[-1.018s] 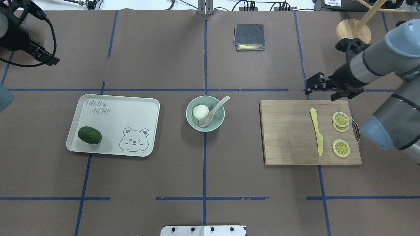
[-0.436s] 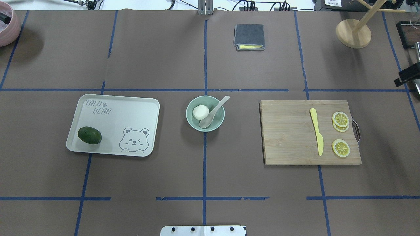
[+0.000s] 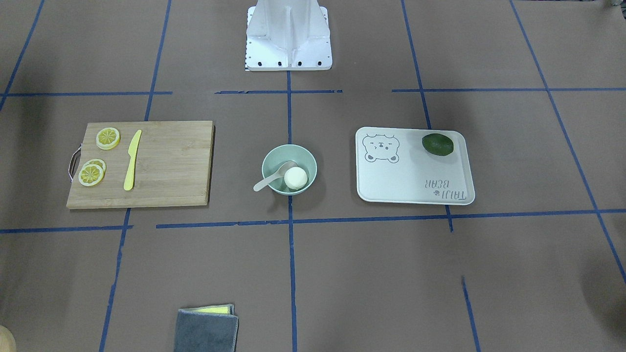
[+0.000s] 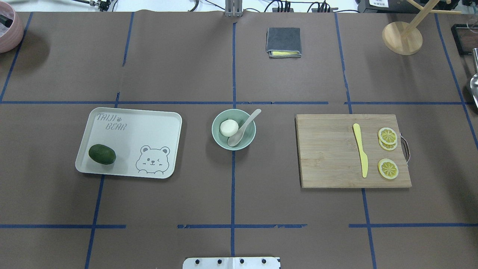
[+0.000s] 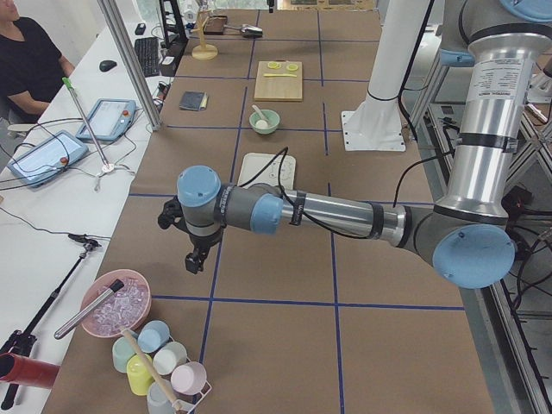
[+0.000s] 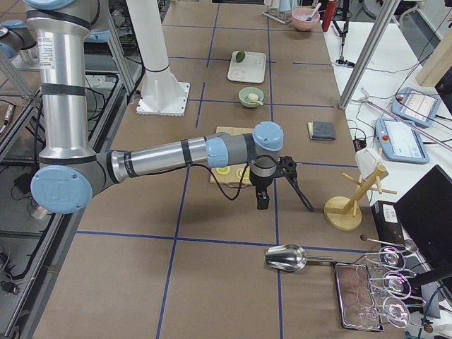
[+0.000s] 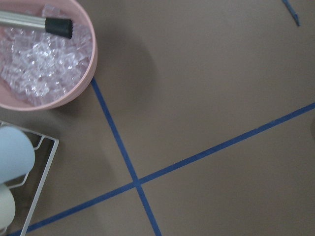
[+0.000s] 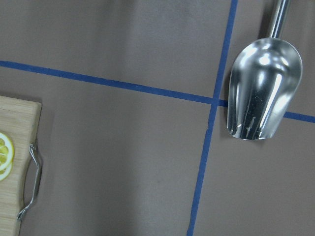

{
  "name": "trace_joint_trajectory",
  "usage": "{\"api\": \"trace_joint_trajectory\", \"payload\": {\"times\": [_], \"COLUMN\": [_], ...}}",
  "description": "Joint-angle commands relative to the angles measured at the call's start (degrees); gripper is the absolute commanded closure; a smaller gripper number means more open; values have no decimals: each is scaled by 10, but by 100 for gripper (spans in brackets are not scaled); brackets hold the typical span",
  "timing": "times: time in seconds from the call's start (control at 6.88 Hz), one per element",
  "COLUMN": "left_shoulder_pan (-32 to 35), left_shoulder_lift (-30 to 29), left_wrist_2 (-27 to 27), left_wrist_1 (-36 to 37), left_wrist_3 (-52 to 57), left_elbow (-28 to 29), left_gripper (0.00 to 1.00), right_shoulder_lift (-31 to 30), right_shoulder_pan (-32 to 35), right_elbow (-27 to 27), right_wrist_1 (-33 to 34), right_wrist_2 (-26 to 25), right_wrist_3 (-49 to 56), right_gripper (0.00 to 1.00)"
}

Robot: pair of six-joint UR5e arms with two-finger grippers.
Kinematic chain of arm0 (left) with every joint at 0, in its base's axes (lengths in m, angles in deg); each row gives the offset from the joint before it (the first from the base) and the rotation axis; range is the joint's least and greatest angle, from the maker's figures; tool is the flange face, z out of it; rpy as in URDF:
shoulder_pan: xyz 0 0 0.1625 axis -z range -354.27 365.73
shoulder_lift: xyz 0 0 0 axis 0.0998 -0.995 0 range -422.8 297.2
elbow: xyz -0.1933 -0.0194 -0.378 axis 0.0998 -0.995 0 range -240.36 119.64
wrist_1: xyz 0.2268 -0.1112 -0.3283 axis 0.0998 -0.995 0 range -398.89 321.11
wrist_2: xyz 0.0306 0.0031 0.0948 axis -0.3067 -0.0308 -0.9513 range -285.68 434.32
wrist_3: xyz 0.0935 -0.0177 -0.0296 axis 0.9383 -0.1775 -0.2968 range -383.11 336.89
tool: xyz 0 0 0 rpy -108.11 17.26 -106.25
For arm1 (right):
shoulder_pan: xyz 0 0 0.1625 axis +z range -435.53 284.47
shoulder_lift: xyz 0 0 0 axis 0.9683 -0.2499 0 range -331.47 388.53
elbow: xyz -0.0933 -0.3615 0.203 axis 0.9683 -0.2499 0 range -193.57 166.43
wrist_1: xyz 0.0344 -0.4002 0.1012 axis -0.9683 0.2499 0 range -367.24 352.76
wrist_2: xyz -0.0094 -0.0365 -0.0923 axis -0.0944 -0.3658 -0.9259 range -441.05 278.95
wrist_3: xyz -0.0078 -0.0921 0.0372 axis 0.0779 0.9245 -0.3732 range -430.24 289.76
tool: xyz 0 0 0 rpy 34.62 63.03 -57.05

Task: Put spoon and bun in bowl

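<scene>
The mint-green bowl [image 4: 214, 131] stands at the table's middle. The white bun [image 4: 228, 127] lies inside it. The beige spoon [image 4: 244, 127] rests in it too, scoop down and handle over the far right rim. The front-facing view shows the bowl [image 3: 267, 165], bun [image 3: 296, 178] and spoon [image 3: 266, 183] the same way. Neither gripper shows in the overhead view. The left gripper [image 5: 197, 259] hangs over the table's left end, far from the bowl. The right gripper [image 6: 263, 201] hangs past the cutting board at the right end. Both are open.
A cream bear tray [image 4: 149, 123] with an avocado [image 4: 102, 154] lies left of the bowl. A cutting board [image 4: 328, 157] with a yellow knife [image 4: 360, 149] and lemon slices [image 4: 387, 168] lies right. A folded cloth [image 4: 283, 42], a wooden stand [image 4: 402, 37], a pink ice bowl [image 7: 49, 64] and a metal scoop [image 8: 263, 93] sit at the edges.
Both arms have pulled back out of the overhead view, the left to the left end, the right to the right end. Bowl, bun and spoon have not moved.
</scene>
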Motion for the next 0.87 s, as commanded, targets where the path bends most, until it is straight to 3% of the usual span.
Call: {"api": "trace_joint_trajectory", "payload": {"times": [0.0, 0.29, 0.58, 0.73], "left_shoulder_pan": [-1, -1, -3, -3], "left_shoulder_lift": [37, 36, 29, 31], "left_wrist_2": [-1, -5, -6, -7], "left_wrist_1": [0, -22, -1, 48], "left_wrist_3": [3, 3, 3, 3], "left_elbow": [-14, -11, -11, -20], "left_gripper": [0, 0, 0, 0], "right_shoulder_lift": [-13, -13, -13, -15], "right_shoulder_pan": [12, 12, 11, 11], "right_elbow": [1, 3, 4, 2], "right_wrist_1": [0, 2, -1, 1], "right_wrist_2": [3, 19, 15, 13], "right_wrist_3": [8, 7, 4, 2], "right_gripper": [0, 0, 0, 0]}}
